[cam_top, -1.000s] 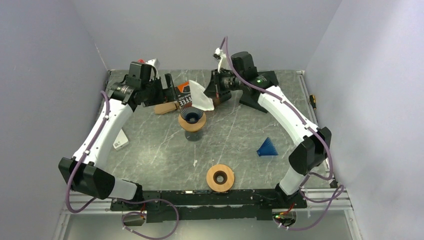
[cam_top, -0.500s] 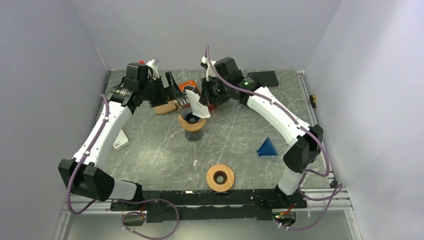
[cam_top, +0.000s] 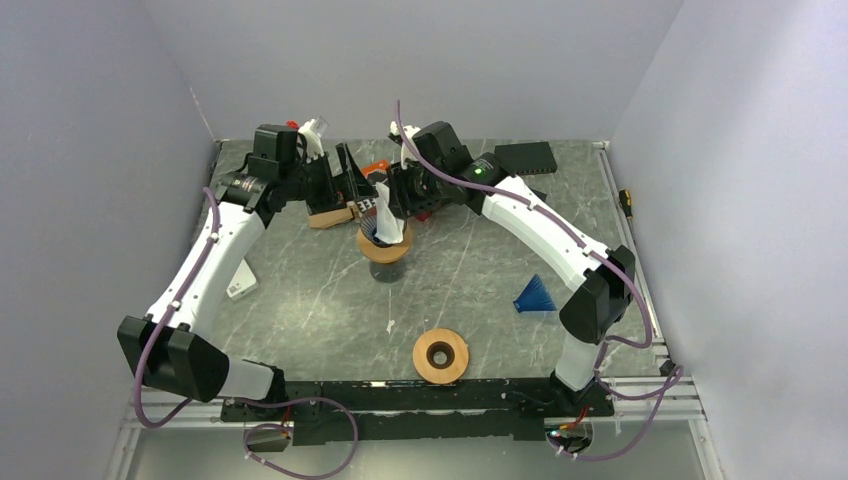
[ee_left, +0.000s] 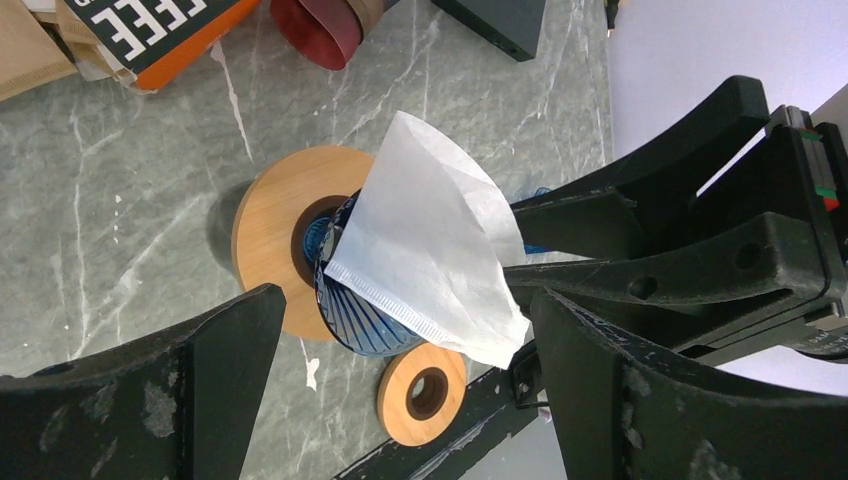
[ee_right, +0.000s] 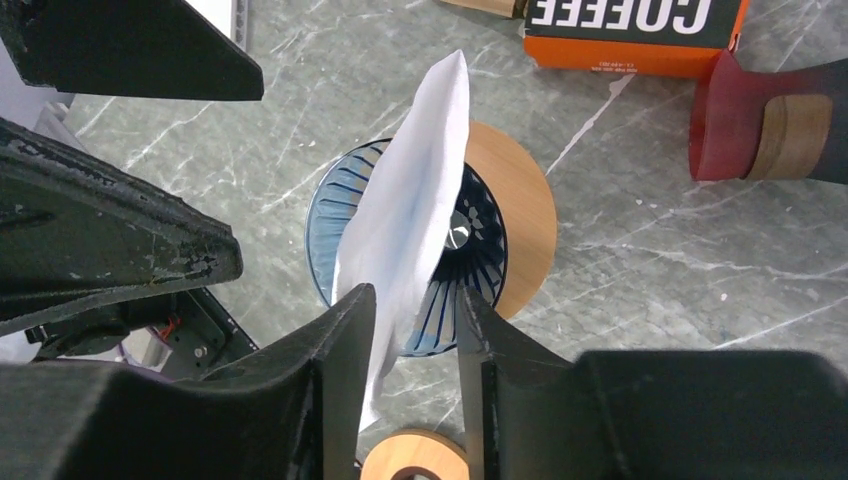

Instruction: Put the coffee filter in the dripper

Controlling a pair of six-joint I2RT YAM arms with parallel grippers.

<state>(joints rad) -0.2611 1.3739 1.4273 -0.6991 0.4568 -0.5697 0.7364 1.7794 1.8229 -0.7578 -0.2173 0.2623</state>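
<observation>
The white paper coffee filter (ee_right: 415,210) stands on edge, its tip down in the blue ribbed dripper (ee_right: 480,250), which sits on a round wooden base (ee_right: 520,215). My right gripper (ee_right: 415,300) hangs over the dripper with its jaws parted. The filter's upper edge rests against one fingertip (ee_right: 355,310) with a gap to the other. From above, the filter (cam_top: 388,215) leans in the dripper (cam_top: 385,240) under the right gripper (cam_top: 392,197). My left gripper (ee_left: 405,300) is wide open just left of the dripper (ee_left: 350,320), holding nothing.
An orange coffee box (ee_right: 630,30) and a red scoop with a wooden handle (ee_right: 735,110) lie behind the dripper. A spare wooden ring (cam_top: 440,355) sits near the front edge, a blue cone (cam_top: 537,295) to the right, a black block (cam_top: 525,157) at the back.
My right gripper carried the filter leftward over the dripper and lowered its tip in. Its jaws, shut on the filter before, have now parted. The left arm moved a little to the right and turned its gripper.
</observation>
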